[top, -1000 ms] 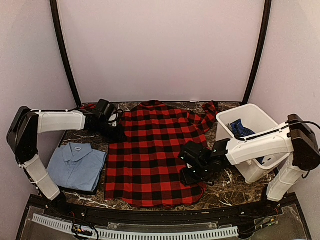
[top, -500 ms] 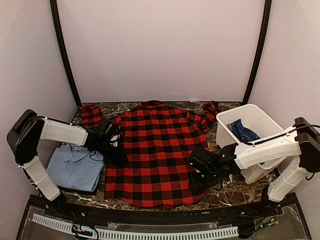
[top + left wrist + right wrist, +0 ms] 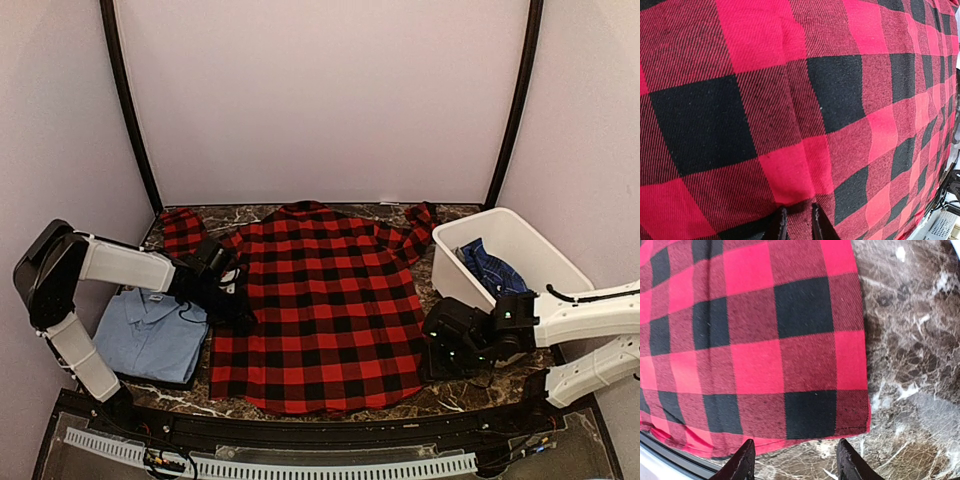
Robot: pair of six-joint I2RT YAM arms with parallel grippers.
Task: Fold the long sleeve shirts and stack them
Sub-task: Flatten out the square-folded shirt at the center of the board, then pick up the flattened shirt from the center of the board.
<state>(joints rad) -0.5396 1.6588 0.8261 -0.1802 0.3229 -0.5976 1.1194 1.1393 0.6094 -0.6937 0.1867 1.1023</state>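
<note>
The red-and-black checked flannel shirt [image 3: 315, 300] lies spread flat in the middle of the marble table, one sleeve at the back left [image 3: 180, 228]. My left gripper [image 3: 236, 300] is at its left edge; in the left wrist view it [image 3: 799, 222] is nearly closed with a pinch of flannel [image 3: 790, 100] between the fingertips. My right gripper [image 3: 440, 350] is open beside the shirt's lower right corner; in the right wrist view it [image 3: 796, 460] hovers over bare marble just off the hem [image 3: 805, 390]. A folded light blue shirt [image 3: 150, 335] lies at the front left. A dark blue shirt [image 3: 490, 265] sits in the bin.
A white plastic bin [image 3: 462, 288] stands at the right, close behind my right arm. Bare marble [image 3: 450, 385] shows right of the flannel and along the table's front edge. Dark frame poles rise at the back corners.
My right gripper has slid right, off the flannel to the marble beside its lower right corner. My left gripper came forward from the back left to the shirt's left edge, then stayed.
</note>
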